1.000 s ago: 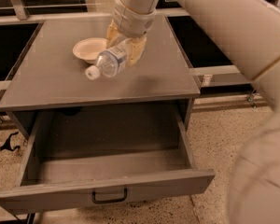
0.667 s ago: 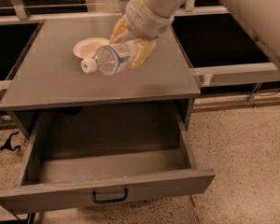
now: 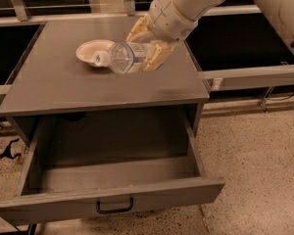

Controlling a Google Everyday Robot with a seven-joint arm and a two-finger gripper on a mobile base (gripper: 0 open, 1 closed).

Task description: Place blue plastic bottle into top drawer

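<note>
While your gripper [image 3: 141, 53] pinches the small clear plastic bottle [image 3: 120, 57] level over the grey desk [image 3: 63, 89], its white cap [image 3: 100, 58] points left.

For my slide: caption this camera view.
Hand holds the water bottle over the cabinet top, near the bowl; top drawer open.

Speckled beige floor [image 3: 245, 146], grey cabinet [image 3: 63, 89], metal rails [image 3: 255, 75] behind.

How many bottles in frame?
1: the blue plastic bottle, held sideways in the hand over the cabinet top, by the bowl. None visible in the top drawer.
</note>
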